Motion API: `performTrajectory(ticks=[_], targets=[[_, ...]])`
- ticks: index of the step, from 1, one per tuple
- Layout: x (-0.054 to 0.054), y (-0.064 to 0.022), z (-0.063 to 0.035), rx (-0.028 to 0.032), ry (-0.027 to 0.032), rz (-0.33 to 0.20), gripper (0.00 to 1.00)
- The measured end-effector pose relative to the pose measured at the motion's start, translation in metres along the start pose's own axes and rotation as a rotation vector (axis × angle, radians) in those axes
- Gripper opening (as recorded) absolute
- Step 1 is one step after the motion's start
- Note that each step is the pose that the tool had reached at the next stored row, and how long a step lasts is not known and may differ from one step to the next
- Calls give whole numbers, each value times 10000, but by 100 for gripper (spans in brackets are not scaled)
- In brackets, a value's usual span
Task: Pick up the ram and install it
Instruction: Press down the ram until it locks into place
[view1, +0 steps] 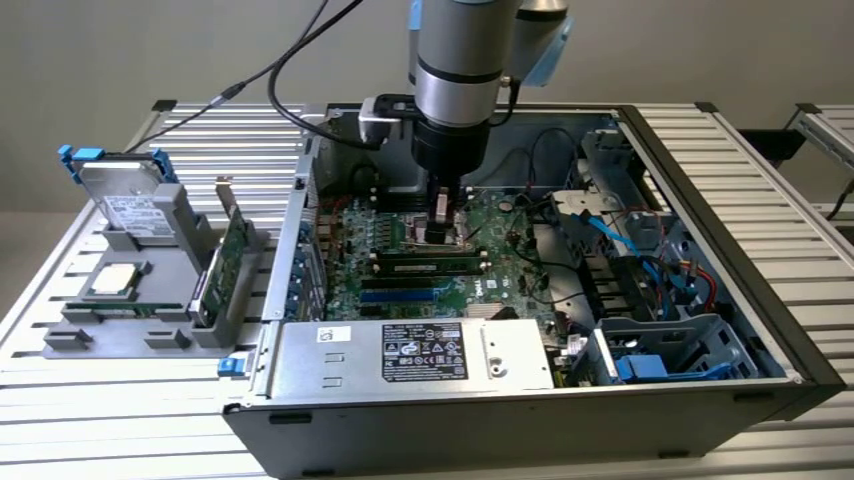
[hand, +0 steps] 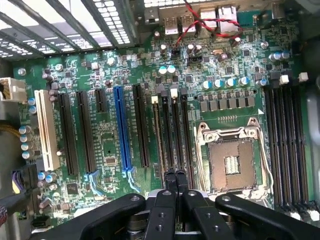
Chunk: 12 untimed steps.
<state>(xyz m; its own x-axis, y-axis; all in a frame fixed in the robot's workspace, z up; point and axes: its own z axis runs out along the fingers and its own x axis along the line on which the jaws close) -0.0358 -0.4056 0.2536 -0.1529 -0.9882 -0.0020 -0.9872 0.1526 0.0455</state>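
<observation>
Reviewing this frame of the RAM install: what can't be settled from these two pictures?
- Motherboard near edge: hidden by the power supply in the exterior view.
- Label text on the power supply: too small.
- Second memory bank: cut off near the frame edge.
</observation>
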Motion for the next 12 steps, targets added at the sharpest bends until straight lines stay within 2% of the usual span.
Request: performTrajectory(ticks=[8,9,12], targets=[[0,-1,1,2,-62,1339,10],[0,-2,1,3,-84,1814,10],[0,-2,3,4,-111,2396,10]])
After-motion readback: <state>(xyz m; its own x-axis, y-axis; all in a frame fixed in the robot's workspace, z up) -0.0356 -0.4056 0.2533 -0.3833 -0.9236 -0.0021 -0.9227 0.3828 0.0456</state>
